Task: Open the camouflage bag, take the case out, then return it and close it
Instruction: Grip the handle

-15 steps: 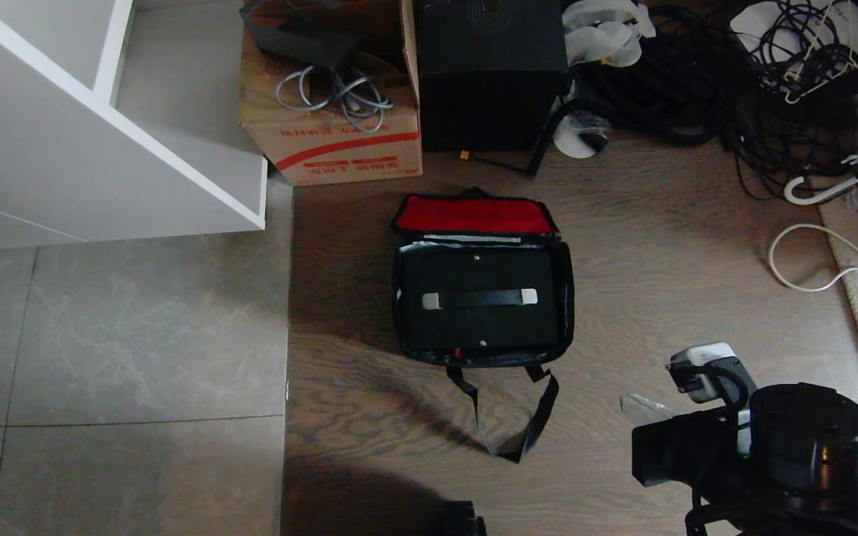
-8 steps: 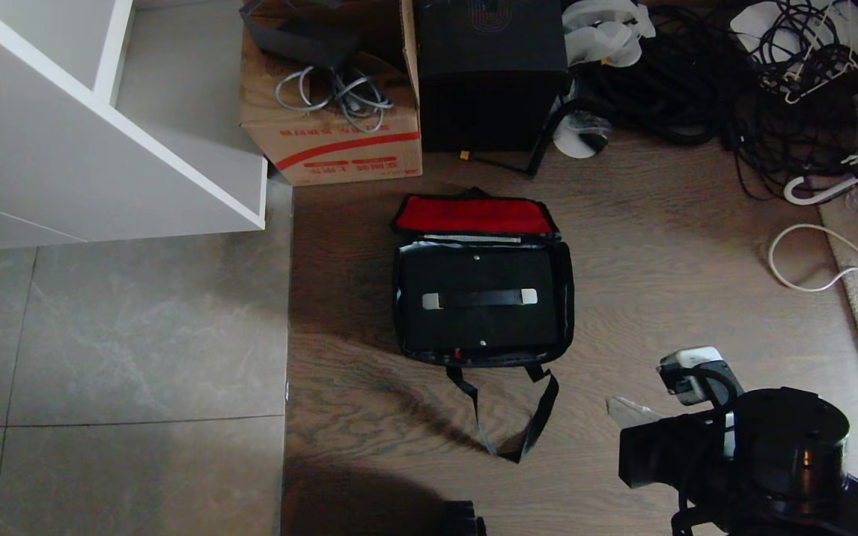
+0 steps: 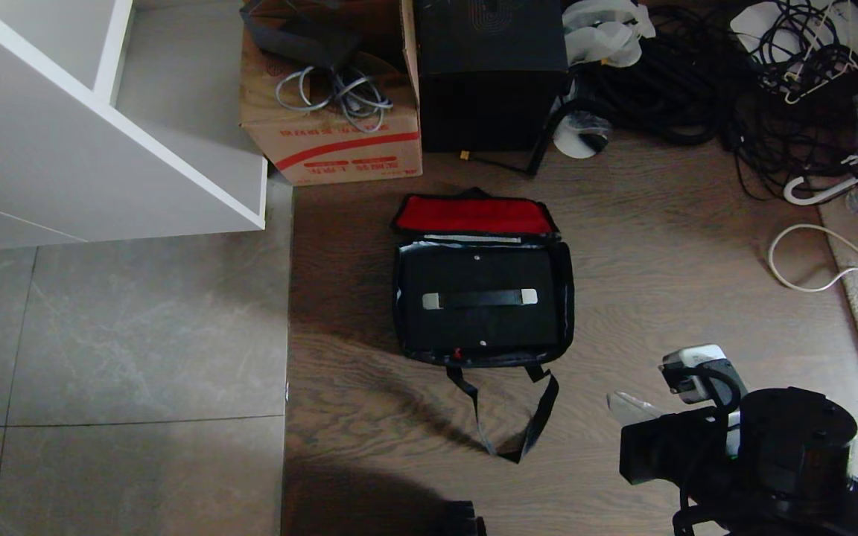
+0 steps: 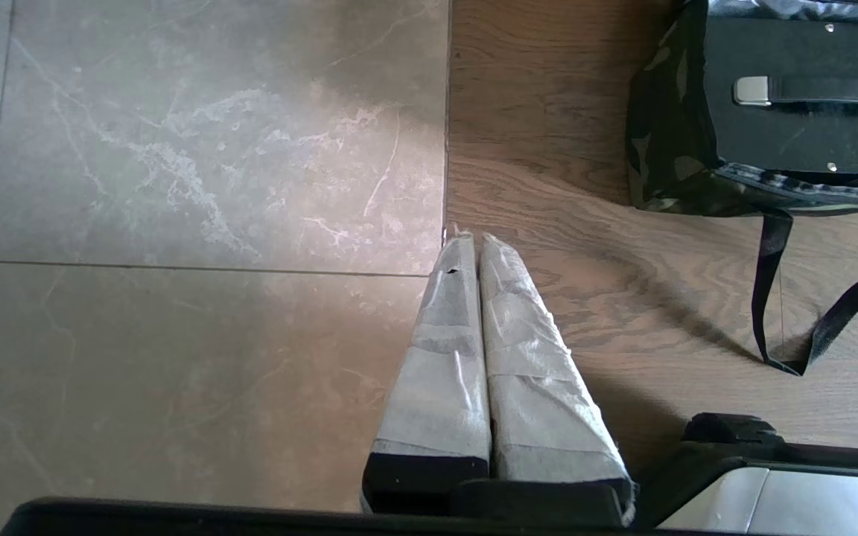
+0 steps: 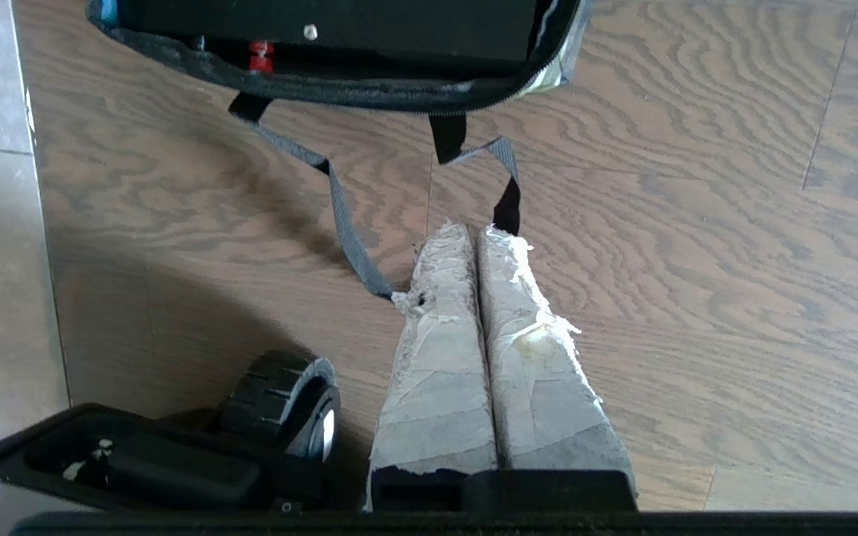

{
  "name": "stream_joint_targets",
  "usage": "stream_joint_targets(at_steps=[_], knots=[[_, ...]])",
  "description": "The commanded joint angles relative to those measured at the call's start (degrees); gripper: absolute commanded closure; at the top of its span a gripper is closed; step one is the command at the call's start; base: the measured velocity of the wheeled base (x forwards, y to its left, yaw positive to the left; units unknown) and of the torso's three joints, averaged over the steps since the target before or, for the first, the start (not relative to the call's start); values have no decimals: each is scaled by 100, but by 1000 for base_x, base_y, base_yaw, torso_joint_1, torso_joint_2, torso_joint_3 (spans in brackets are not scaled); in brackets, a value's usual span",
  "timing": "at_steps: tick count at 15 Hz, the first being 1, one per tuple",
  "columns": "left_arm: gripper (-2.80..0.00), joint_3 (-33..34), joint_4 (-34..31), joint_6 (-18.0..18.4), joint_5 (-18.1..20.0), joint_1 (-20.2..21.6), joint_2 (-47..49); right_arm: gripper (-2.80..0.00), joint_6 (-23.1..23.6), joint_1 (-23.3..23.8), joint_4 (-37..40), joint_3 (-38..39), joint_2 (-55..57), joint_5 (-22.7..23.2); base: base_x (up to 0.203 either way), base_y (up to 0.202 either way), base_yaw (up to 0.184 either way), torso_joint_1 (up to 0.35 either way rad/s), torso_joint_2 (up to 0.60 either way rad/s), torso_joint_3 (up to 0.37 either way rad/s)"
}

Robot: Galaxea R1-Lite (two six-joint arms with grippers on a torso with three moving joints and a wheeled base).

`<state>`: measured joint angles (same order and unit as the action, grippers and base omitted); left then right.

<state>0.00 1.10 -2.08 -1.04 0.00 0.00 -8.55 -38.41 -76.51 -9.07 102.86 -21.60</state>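
Wood-grain flooring (image 3: 660,246) is filling my right-hand side, meeting grey tile (image 4: 176,186) on the left. I am seeing my right gripper (image 5: 477,232) hanging low over the wood with its taped fingers (image 5: 444,350) pressed together and nothing between them; in the head view the right arm is sitting at the lower right corner. Just ahead of those fingertips the black strap handle (image 5: 339,208) is lying looped on the floor, its far end passing right by the tips, though I cannot tell whether it is touching them. Beyond the strap, the camouflage bag (image 3: 564,298) is lying flat and open, its red-lined flap (image 3: 474,214) folded away from me. Inside it the case (image 3: 480,327) is lying face up, a silver-ended handle (image 3: 480,298) across its middle and a small red tab (image 5: 258,53) at the near edge.

My left gripper (image 4: 471,240) is also clenched and empty, pointing down at the seam between tile and wood, with the bag off to its right and ahead.

Farther off, past the bag, a cardboard box (image 3: 332,141), a tall black box (image 3: 490,74) and tangled cables (image 3: 734,82) are sitting, with a white shelf unit (image 3: 101,149) to the left.
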Motion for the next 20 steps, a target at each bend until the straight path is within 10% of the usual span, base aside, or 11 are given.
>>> stream_joint_targets(at_steps=[1, 8, 19, 20], knots=[[0, 53, 4, -3, 7, 0, 0, 0, -40, 9, -68, -92, 39, 180, 0, 0, 0, 0, 0, 0], [0, 53, 4, -3, 7, 0, 0, 0, -15, 2, -196, -396, 734, 336, 0, 0, 0, 0, 0, 0], [0, 53, 4, -3, 7, 0, 0, 0, 2060, -50, -720, -3290, 2435, 983, 0, 0, 0, 0, 0, 0], [0, 53, 4, -3, -2, 0, 0, -280, 2155, -41, -342, -3475, 2479, 1059, 0, 0, 0, 0, 0, 0]])
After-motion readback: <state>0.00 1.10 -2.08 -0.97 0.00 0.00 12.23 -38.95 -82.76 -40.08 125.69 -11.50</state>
